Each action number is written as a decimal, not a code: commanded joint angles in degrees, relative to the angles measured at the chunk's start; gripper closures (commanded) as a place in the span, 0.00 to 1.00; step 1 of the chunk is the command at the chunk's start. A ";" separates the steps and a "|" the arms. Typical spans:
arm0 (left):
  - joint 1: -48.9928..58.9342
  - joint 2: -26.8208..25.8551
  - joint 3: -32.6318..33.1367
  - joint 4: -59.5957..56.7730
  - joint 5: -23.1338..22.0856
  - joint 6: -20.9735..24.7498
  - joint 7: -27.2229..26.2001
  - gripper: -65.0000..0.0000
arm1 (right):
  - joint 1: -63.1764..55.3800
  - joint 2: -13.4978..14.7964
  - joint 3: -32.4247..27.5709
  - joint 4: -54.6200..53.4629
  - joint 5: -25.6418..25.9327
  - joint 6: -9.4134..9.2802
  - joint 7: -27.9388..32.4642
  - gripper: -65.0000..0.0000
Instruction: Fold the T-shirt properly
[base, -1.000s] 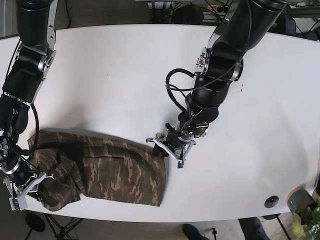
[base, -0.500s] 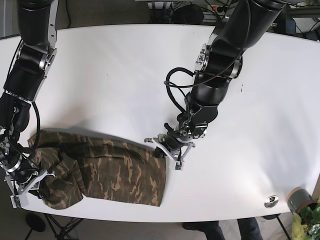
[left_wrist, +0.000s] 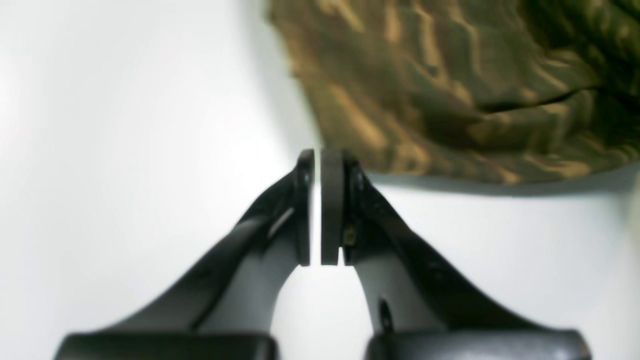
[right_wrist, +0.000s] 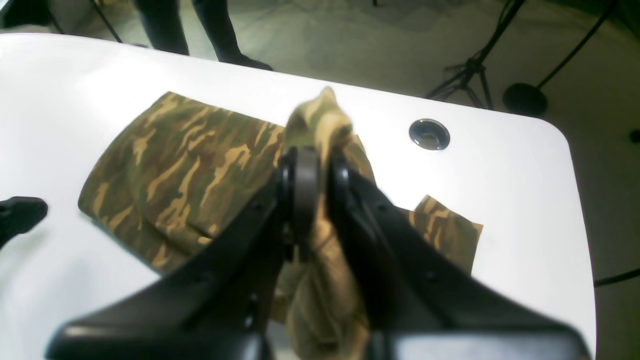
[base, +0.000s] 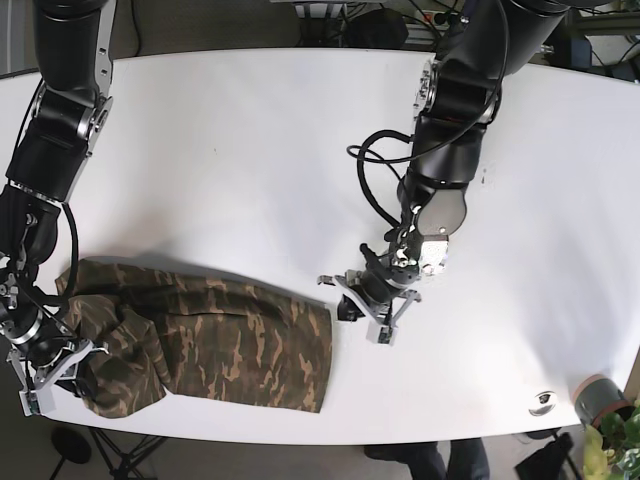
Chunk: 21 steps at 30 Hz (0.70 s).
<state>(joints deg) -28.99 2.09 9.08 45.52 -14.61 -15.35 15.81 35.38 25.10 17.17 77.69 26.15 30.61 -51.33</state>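
A white table (base: 250, 130) seen from above carries a camouflage T-shirt (base: 230, 340), which lies along the near edge toward the left of the base view, its long axis running left to right across that view. The shirt is partly gathered: its right portion lies flat with a straight edge, while its left end is bunched into a rumpled mound. The right gripper (right_wrist: 315, 165) is at that bunched end (on the base view's left), and its wrist camera shows the jaws clenched on a raised fold of the camouflage cloth, with fabric pinched between the pads and draping down below them. The left gripper (base: 368, 308) sits over bare table just beside the shirt's flat right edge, apart from the cloth; its wrist camera shows the two pads nearly together with only a thin sliver of light between them and nothing held. From this pincer the shirt lies away toward the base view's left, its nearest corner a short reach off. Judging from this layout, the arm nearer the free flat edge is the left one, so any grasp of that edge would likely fall to it, with the jaws needing to part first. A small round port (right_wrist: 429, 134) is set into the table near the shirt.
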 joint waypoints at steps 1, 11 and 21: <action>-0.33 -0.37 0.11 5.43 -0.55 -0.78 0.14 1.00 | 1.94 0.70 0.02 1.65 1.06 0.11 1.53 0.97; 5.83 -6.00 0.02 17.91 -0.55 -0.78 1.55 1.00 | 2.47 -1.85 0.02 2.71 -1.93 -0.50 2.41 0.96; 9.43 -10.31 0.02 22.40 -0.55 -0.78 1.55 1.00 | 0.71 -1.15 3.97 0.24 -11.78 -0.50 8.65 0.96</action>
<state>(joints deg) -18.55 -7.27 9.39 66.37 -14.70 -16.08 18.50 34.85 22.52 18.61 77.08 14.81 30.30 -44.77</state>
